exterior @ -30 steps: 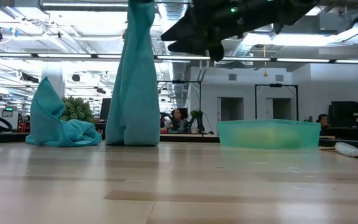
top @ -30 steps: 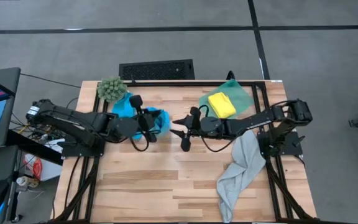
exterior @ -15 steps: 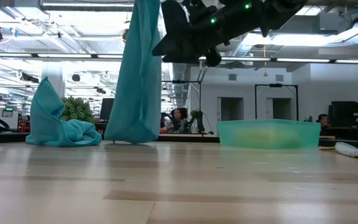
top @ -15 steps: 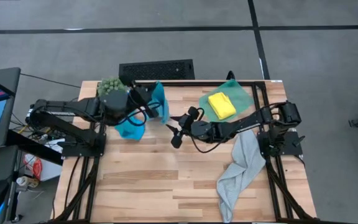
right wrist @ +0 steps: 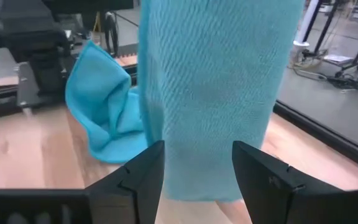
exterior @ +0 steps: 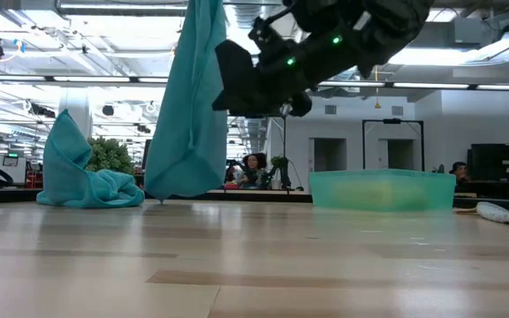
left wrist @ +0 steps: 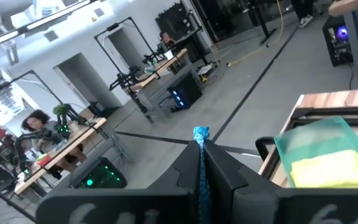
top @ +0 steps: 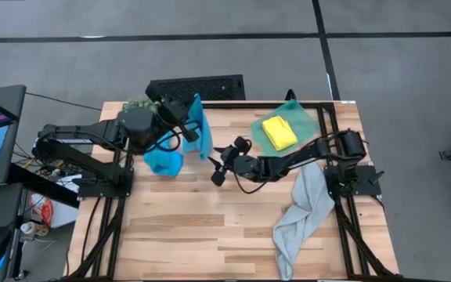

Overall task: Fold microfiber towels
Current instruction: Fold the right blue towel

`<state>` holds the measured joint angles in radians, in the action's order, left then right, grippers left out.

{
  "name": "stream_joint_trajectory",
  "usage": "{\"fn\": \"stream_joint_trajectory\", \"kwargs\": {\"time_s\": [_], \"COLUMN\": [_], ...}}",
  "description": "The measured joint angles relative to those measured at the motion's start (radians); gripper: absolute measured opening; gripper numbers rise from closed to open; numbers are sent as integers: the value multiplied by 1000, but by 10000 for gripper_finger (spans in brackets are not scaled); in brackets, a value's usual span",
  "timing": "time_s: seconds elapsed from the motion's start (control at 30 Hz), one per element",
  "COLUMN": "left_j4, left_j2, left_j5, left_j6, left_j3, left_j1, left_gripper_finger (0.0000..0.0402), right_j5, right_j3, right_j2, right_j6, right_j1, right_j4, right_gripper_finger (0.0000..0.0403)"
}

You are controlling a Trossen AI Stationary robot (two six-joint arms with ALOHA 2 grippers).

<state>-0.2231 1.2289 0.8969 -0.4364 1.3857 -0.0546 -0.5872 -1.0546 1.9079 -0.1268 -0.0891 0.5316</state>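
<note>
A turquoise towel [exterior: 188,97] hangs from my left gripper [left wrist: 201,162], which is shut on its top and stands high over the table's far left part [top: 182,117]. The towel's lower edge [exterior: 184,193] hangs just above the tabletop. My right gripper [top: 219,163] is open and points at the hanging towel [right wrist: 216,93] from the right, lower down, with its fingers short of the cloth. A second turquoise towel [top: 163,160] lies crumpled on the table to the left of it. A folded yellow towel [top: 279,131] lies in the green bin [top: 308,117]. My left gripper pinches the hanging towel's top end between its two fingers, and a small tuft of cloth [left wrist: 201,132] sticks out past the fingertips. The fingers lie about level. The towel hangs straight down below them, limp and in loose vertical folds.
A pale grey towel [top: 304,207] lies at the right side, trailing toward the near edge. A fuzzy green plant [top: 135,104] stands at the far left corner, partly behind my left arm. The wood in the table's middle and near part is bare.
My left gripper has risen and gone toward the far edge, staying shut; the towel's lower end, which sat bunched on the table, now hangs just above it. My right gripper, still open, has come down and leftward toward the hanging towel.
</note>
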Motion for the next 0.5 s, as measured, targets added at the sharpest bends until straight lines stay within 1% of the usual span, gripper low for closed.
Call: {"fn": "stream_joint_trajectory", "kwargs": {"time_s": [0.07,0.3,0.5], "left_j4": [8,6,5], "left_j2": [0,0,0], "left_j5": [1,1,1], "left_j6": [0,27,38], "left_j3": [0,0,0], "left_j1": [0,19,22], "left_gripper_finger": [1,1,1], "right_j5": [-18,-18,-70], "right_j3": [-13,-63,-84], "right_j2": [19,87,112], "right_j6": [-2,28,56], "right_j1": [-2,-21,-38], "right_j4": [0,0,1], "right_gripper_finger": [212,212,212]}}
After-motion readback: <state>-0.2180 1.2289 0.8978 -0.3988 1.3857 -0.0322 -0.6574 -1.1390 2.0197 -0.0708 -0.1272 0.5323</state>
